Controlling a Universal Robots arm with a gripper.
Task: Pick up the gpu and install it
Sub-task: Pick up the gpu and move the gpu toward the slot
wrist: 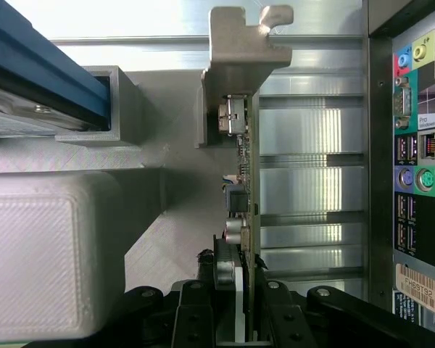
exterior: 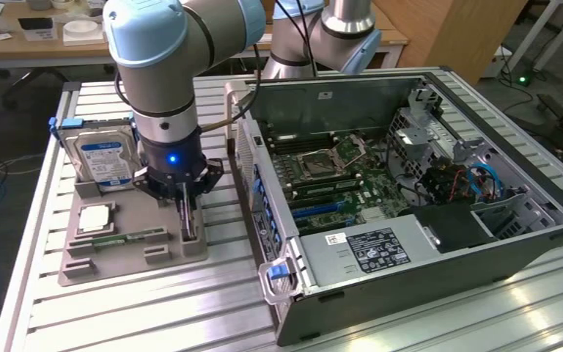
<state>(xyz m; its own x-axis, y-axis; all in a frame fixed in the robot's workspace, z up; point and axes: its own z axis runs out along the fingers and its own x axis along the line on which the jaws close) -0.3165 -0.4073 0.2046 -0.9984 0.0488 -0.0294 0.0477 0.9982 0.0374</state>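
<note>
The gpu stands on edge at the near right of the grey holder tray, a thin dark card. In the wrist view the gpu shows edge-on, its silvery bracket at the far end beside a grey tray post. My gripper comes straight down on the card's top edge. Its black fingers sit on both sides of the card and its heatsink, so the gripper is shut on the gpu. The card is still in its slot.
The open computer case lies right of the tray, motherboard exposed, its rear port panel close to the card. In the tray are a hard drive with a blue label, a processor and a memory stick. The slatted metal table carries everything.
</note>
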